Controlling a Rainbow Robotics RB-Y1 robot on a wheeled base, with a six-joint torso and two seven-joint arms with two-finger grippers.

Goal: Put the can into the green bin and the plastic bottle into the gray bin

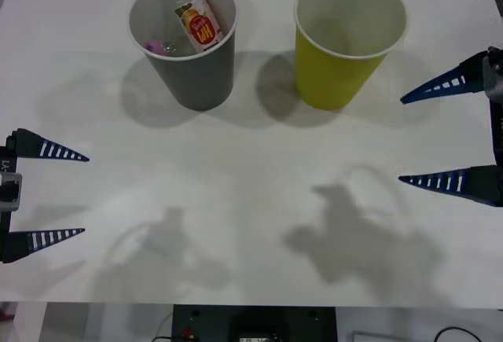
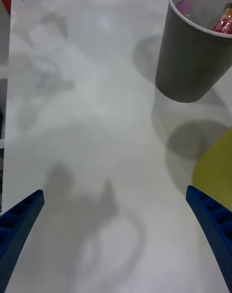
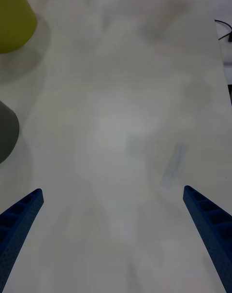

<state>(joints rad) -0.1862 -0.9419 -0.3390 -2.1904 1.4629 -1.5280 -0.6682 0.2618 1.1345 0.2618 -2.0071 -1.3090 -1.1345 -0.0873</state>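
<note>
The gray bin (image 1: 200, 79) stands at the back left with the plastic bottle (image 1: 196, 20) leaning inside it, red cap up above the rim. A small pink thing (image 1: 153, 45) lies near its rim; I cannot tell what it is. To its right the green bin (image 1: 338, 79) stands upright, and the part of its inside that I see holds nothing. The can is hidden or out of view. My left gripper (image 1: 85, 195) hovers open at the table's left edge, my right gripper (image 1: 400, 140) open at the right edge, both holding nothing.
A white table (image 1: 251, 200) carries both cups, with bare surface between the grippers and shadows of the arms on it. The right wrist view has the gray bin (image 2: 188, 56) and bottle (image 2: 223, 22) ahead; the left wrist view catches the green bin (image 3: 12, 17).
</note>
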